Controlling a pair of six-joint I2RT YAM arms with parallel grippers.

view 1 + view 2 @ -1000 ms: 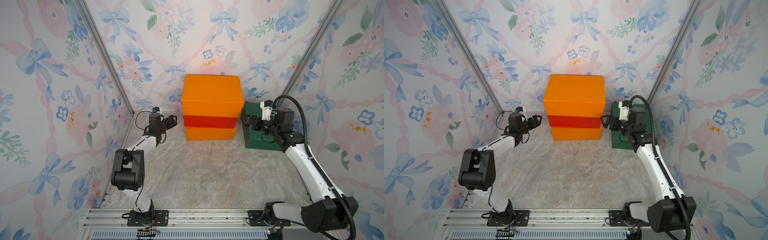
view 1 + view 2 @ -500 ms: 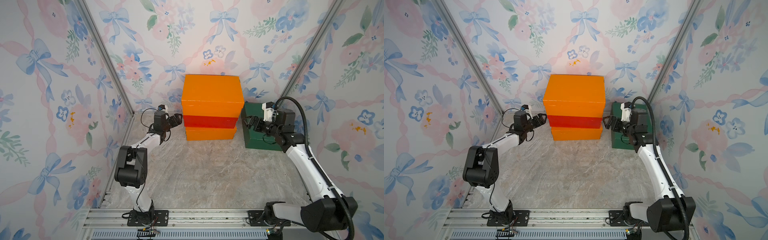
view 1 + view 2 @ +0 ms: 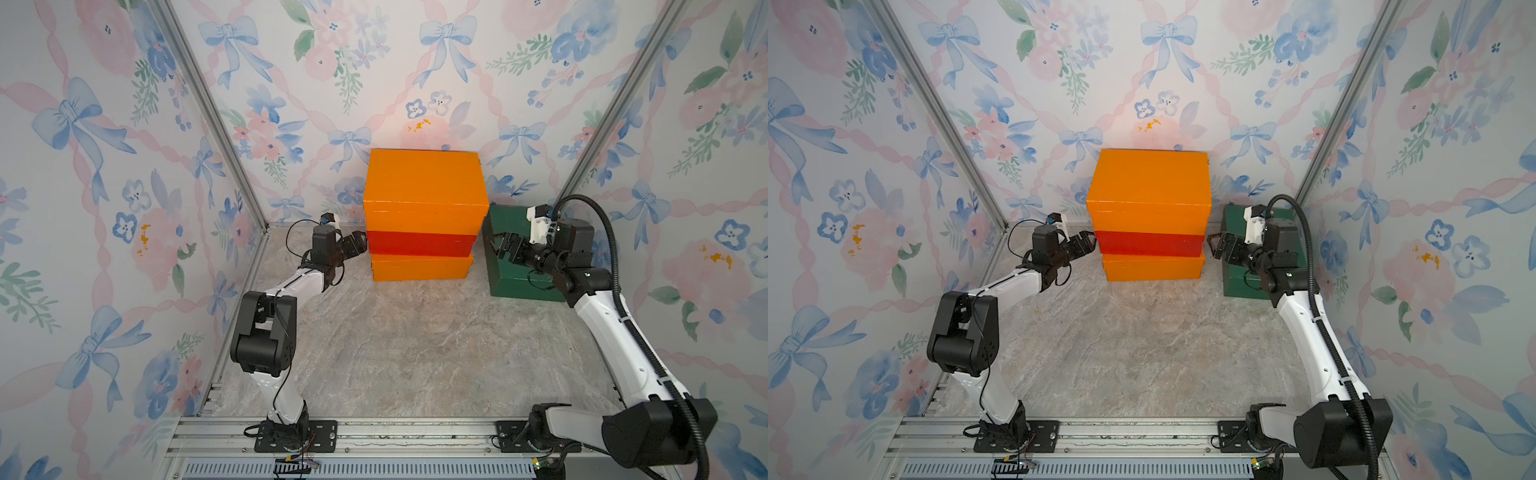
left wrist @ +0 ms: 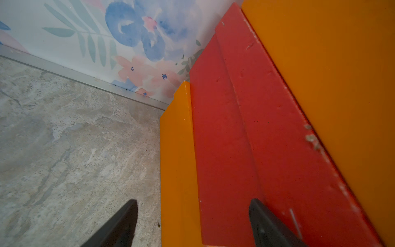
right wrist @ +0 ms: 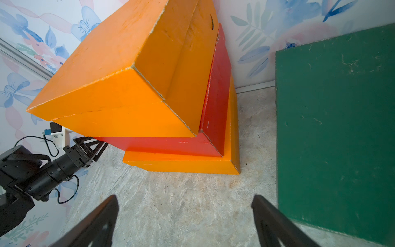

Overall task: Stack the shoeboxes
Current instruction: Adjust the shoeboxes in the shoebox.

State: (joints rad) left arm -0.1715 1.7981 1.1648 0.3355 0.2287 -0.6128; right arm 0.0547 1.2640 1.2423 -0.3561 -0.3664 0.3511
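Observation:
Three shoeboxes stand stacked against the back wall: an orange box (image 3: 419, 268) at the bottom, a red box (image 3: 419, 243) on it, and a larger orange box (image 3: 424, 187) on top, slightly askew. A dark green box (image 3: 519, 278) lies on the floor to their right. My left gripper (image 3: 359, 243) is open at the left end of the red box (image 4: 245, 128), one finger over the floor and one against the red side. My right gripper (image 3: 496, 247) hangs open over the gap between the stack and the green box (image 5: 333, 128), holding nothing.
Flowered walls close in the back and both sides, with metal posts (image 3: 208, 112) in the corners. The marble floor (image 3: 415, 353) stretches from the boxes to the front rail (image 3: 374, 432), where both arm bases are mounted.
My left gripper has moved right, up to the left end of the red box. The right arm has barely shifted. The boxes have not moved.

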